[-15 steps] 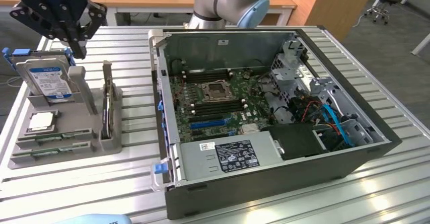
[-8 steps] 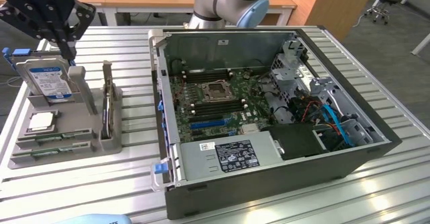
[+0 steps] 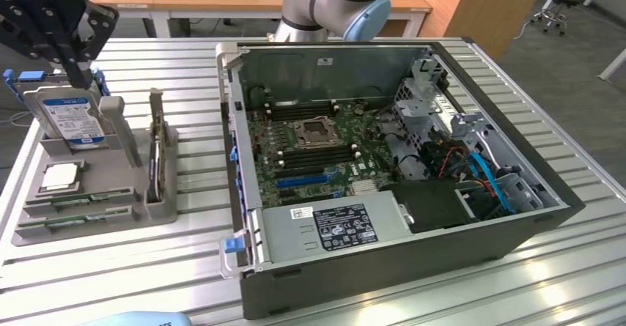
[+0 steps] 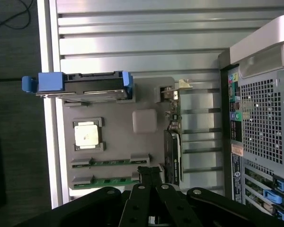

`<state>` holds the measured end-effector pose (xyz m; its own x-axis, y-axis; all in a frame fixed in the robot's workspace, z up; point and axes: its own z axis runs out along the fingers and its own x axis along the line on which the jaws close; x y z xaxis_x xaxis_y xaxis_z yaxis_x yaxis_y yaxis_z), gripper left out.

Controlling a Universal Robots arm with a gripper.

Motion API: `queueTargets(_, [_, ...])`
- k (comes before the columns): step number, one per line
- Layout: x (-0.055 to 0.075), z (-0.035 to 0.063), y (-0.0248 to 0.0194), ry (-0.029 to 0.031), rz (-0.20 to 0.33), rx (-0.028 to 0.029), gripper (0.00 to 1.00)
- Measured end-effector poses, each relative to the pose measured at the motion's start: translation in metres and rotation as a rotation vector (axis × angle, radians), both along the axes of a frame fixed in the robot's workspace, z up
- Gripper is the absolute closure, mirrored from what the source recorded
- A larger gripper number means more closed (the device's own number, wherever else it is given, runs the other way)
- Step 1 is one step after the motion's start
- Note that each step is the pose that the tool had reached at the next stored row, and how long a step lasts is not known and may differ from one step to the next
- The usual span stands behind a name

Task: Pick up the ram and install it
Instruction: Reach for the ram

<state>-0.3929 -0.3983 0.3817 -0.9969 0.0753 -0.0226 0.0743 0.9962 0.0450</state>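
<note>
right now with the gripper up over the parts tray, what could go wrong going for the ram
The two ram sticks lie side by side in the tray, so a slightly off descent could nudge the neighbouring one. The upright hard drive stands near the gripper in the exterior view and might get clipped.

**Slatted metal table, two loads**

The table (image 3: 562,139) is a silver top of long parallel slats with dark grooves between them; in the exterior view the slats run from 9 o'clock to 3 o'clock. A grey holder tray (image 3: 116,173) sits flat on it toward 9 o'clock, close to the table's edge there. An open computer case (image 3: 391,261) lies on its side from the middle out toward 3 o'clock, open face up; a strip of bare slats parts it from the tray; more bare slats show at 6 o'clock.
</note>
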Motion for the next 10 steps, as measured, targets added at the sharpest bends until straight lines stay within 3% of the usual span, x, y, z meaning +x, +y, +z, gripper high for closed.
queueTargets(10, [-0.025,-0.0026,0.0000,0.0039,0.000,0.0000,0.90])
